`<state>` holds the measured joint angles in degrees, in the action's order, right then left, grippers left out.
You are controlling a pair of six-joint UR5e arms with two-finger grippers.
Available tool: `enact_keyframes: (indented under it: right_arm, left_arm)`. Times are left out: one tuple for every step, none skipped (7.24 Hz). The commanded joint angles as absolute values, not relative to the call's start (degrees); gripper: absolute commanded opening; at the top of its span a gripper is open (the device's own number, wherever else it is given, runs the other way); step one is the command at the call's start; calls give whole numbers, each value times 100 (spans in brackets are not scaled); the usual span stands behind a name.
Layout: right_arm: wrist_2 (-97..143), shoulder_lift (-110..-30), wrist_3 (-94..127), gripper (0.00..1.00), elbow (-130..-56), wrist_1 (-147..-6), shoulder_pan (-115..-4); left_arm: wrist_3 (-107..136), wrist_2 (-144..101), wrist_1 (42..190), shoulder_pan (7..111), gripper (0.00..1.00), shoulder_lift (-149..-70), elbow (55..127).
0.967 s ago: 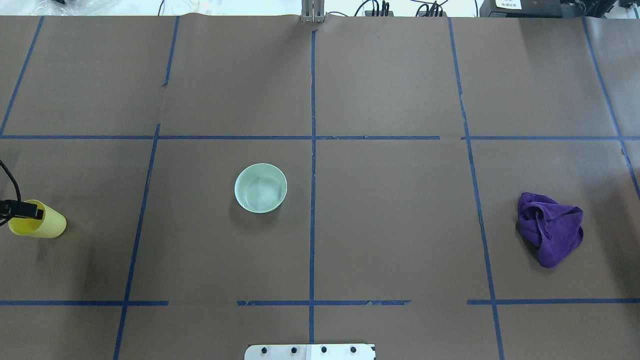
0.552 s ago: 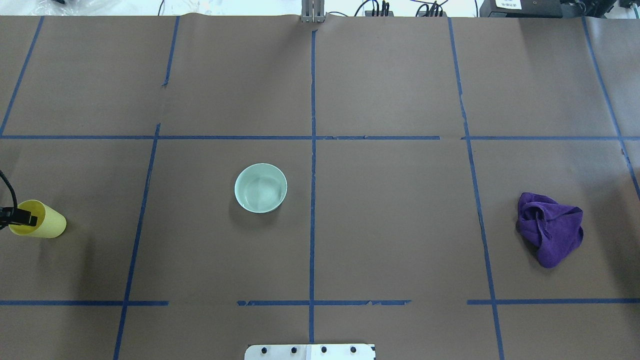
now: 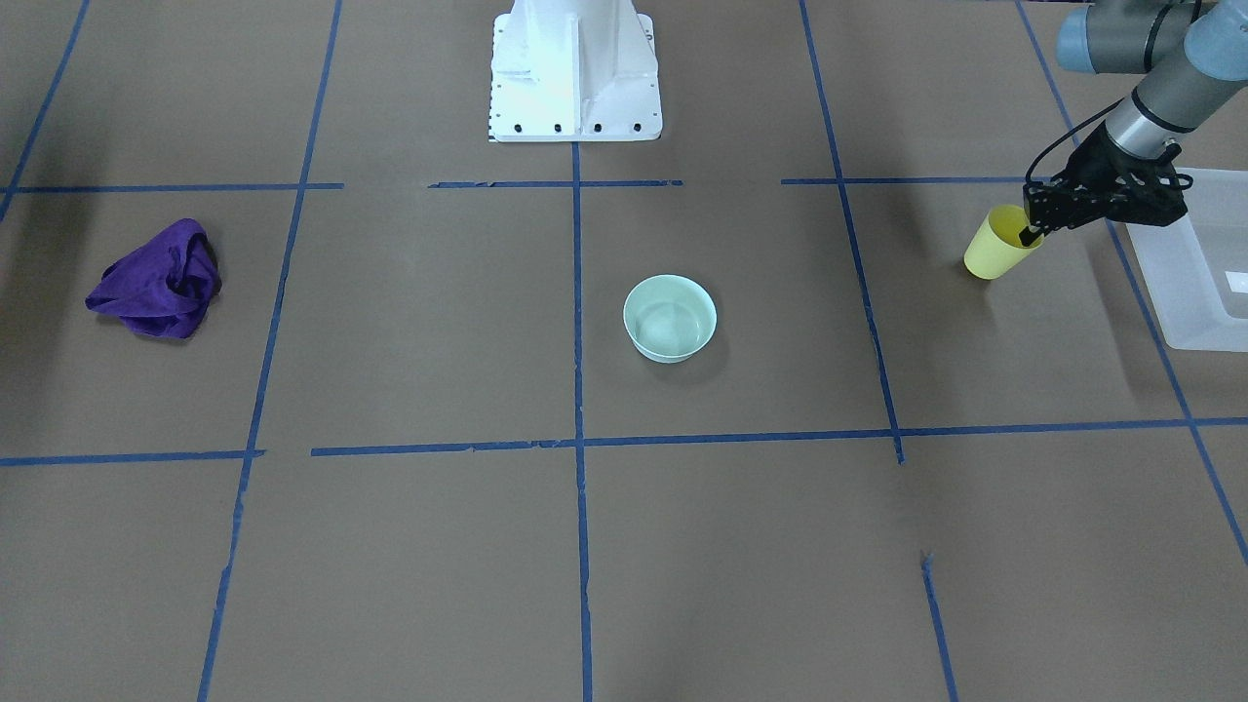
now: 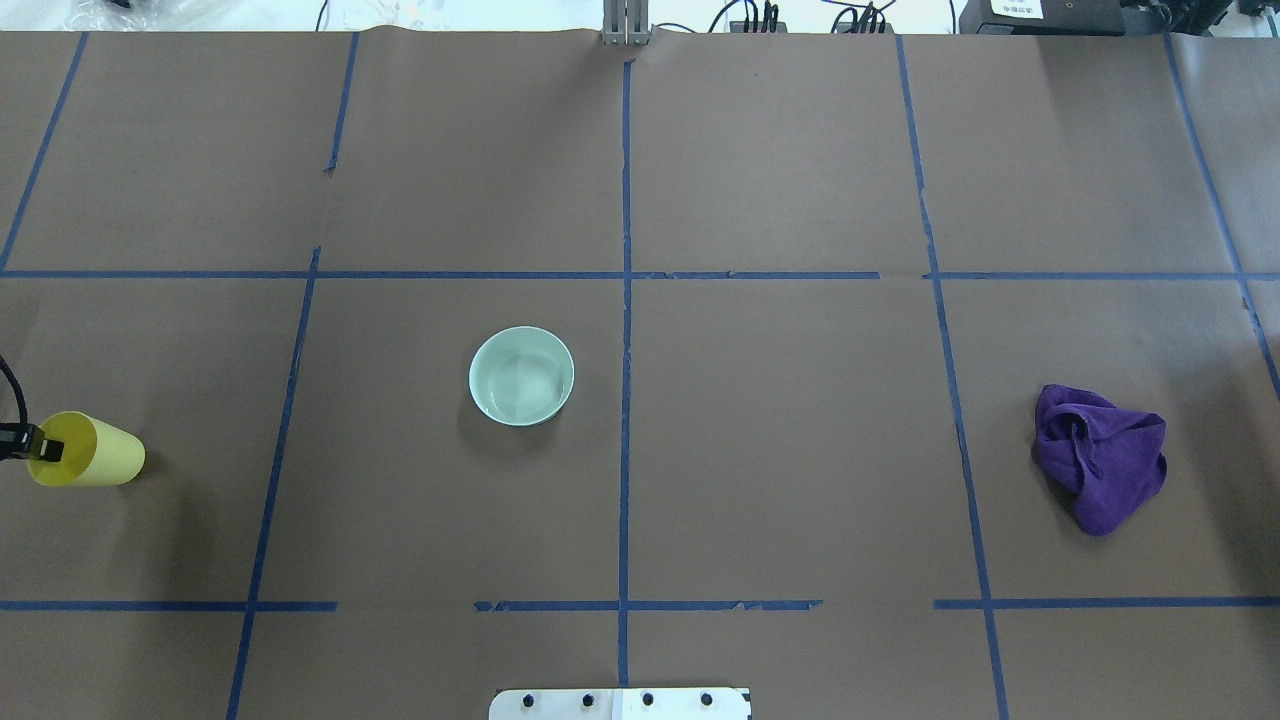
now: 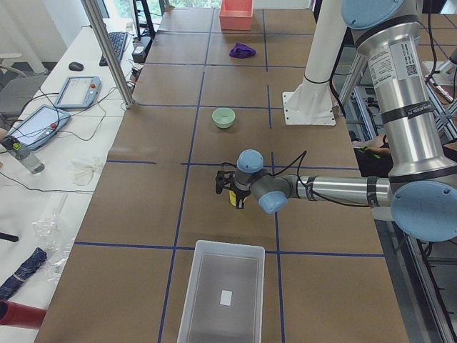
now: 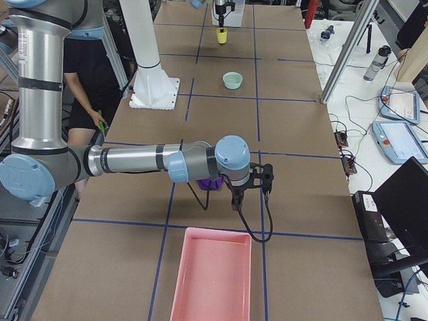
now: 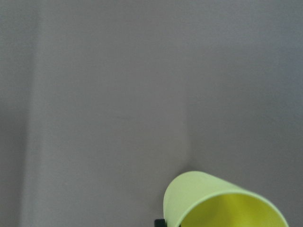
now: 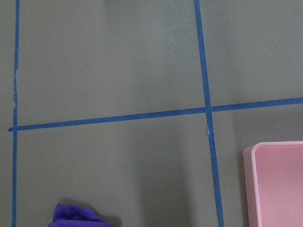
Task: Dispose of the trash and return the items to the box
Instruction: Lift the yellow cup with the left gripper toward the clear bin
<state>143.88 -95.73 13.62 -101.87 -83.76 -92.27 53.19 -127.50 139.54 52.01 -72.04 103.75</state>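
The left gripper [image 3: 1029,231] pinches the rim of the tilted yellow cup [image 3: 991,253], near the box [image 3: 1183,292], which is cut off at the edge. The bowl [image 3: 670,318] sits mid-table. The right gripper [image 6: 250,196] is open.

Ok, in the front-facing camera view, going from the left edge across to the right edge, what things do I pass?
You pass the crumpled purple cloth → round pale mint-green bowl → pale yellow tapered plastic cup → translucent frosted-white rectangular plastic bin.
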Motion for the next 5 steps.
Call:
enact_keyframes:
  right_arm:
    - [14589, -9580, 1362, 100, -10213, -8385, -9133]
    - [14494, -9589, 1554, 100, -10361, -8376, -8775]
    - [14084, -9589, 2113, 100, -10580, -8332, -8380]
    - [13689, -9589, 2518, 100, -10765, -8306, -8045]
    - [13659, -9589, 2653, 100, -10819, -8288, -7824]
  left_arm:
    - [5309, -13857, 13913, 5831, 0, -7093, 10809]
    - [5309, -13869, 13861, 5932, 0, -7075, 10898]
    - [5274, -13860, 13721, 5941, 0, -7084, 10994]
    - [5256, -13843, 13546, 5950, 0, -7101, 11160]
    - [5238, -13808, 13309, 5950, 0, -7119, 11388]
